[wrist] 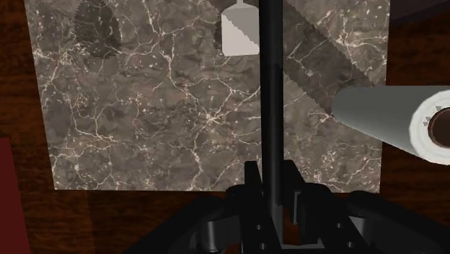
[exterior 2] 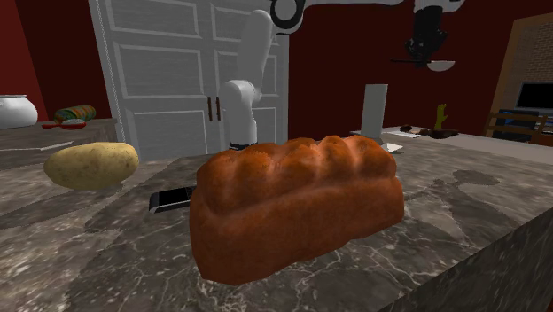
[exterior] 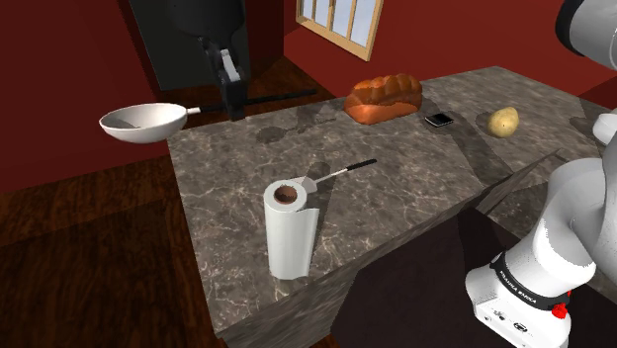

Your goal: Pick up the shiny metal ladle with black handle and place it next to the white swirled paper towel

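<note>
The hand is clenched on the black handle of the ladle, holding it level in the air, its pale bowl beyond the surface edge, well apart from the upright paper towel

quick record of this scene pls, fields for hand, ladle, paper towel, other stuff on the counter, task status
hand: shut on the ladle's black handle, raised near the counter edge
ladle: held level in the air, bowl out past the counter on the shoulder view's left
paper towel: upright on the counter, apart from the ladle
spatula: lying flat beyond the paper towel, not touching it
other stuff: bread, phone, potato
task status: ladle lifted, not yet placed
</note>
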You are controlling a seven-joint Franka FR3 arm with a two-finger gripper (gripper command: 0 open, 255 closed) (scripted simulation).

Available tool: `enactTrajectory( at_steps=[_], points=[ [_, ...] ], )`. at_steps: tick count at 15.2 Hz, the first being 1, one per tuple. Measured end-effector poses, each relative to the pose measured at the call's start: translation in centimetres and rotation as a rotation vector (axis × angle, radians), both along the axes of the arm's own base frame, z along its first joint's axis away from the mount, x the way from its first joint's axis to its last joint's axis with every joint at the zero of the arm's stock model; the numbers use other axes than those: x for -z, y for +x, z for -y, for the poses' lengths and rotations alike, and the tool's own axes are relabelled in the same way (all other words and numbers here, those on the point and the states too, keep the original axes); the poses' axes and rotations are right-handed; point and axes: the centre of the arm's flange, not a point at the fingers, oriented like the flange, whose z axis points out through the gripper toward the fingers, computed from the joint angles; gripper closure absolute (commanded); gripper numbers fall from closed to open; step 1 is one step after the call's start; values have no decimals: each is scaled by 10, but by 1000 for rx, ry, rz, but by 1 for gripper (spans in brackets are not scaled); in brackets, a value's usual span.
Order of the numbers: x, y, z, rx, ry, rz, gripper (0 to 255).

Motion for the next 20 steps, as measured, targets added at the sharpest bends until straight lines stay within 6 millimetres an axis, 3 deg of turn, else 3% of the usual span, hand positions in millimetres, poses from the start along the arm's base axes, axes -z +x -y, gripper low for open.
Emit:
enactTrajectory(
  at_steps=[20],
  points=[
    [105,0,-1,0,0,0,255]
  ],
)
